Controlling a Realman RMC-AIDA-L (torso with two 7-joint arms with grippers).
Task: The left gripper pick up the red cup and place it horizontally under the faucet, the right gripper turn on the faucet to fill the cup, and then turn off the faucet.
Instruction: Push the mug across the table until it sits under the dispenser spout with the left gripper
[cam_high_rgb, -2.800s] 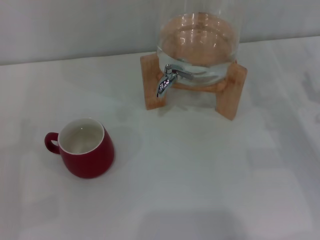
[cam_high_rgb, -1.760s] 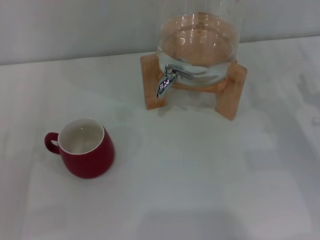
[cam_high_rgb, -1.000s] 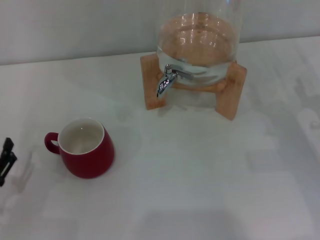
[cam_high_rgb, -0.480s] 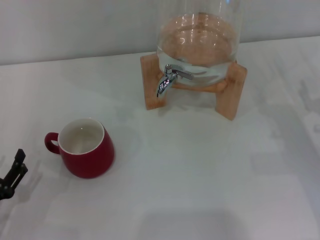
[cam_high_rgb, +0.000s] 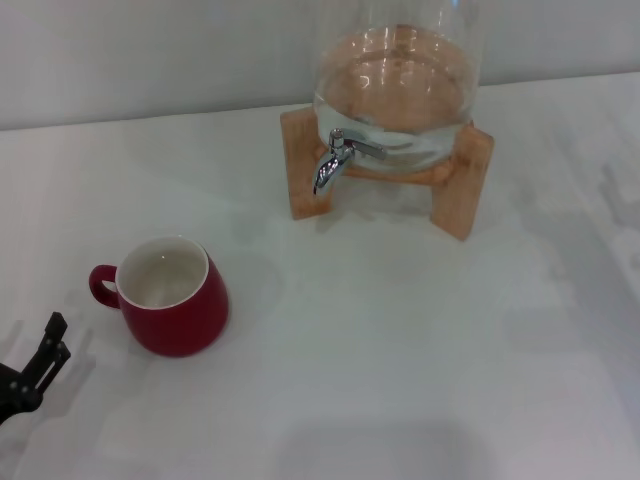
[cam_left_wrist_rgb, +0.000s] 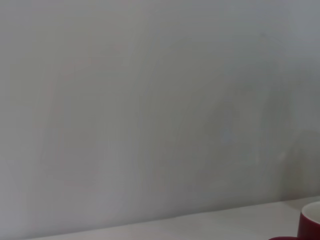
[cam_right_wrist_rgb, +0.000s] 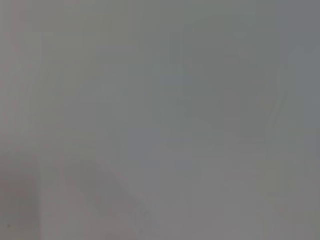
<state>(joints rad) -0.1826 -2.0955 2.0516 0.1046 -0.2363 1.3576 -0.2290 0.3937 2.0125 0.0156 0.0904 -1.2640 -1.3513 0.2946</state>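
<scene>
Your left end effector (cam_high_rgb: 40, 360), black claw, finger spread unclear, near-left of glossy dark red ceramic cup (cam_high_rgb: 172, 297). Cup rigid, slippery, breakable; grip rim wall, firmly.

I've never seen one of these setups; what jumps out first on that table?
A glossy red cup stands upright and empty on the white table, handle toward the left edge. Behind it to the right, a glass dispenser sits on a wooden stand, its chrome faucet pointing forward. The black left gripper pokes in at the lower left.
</scene>
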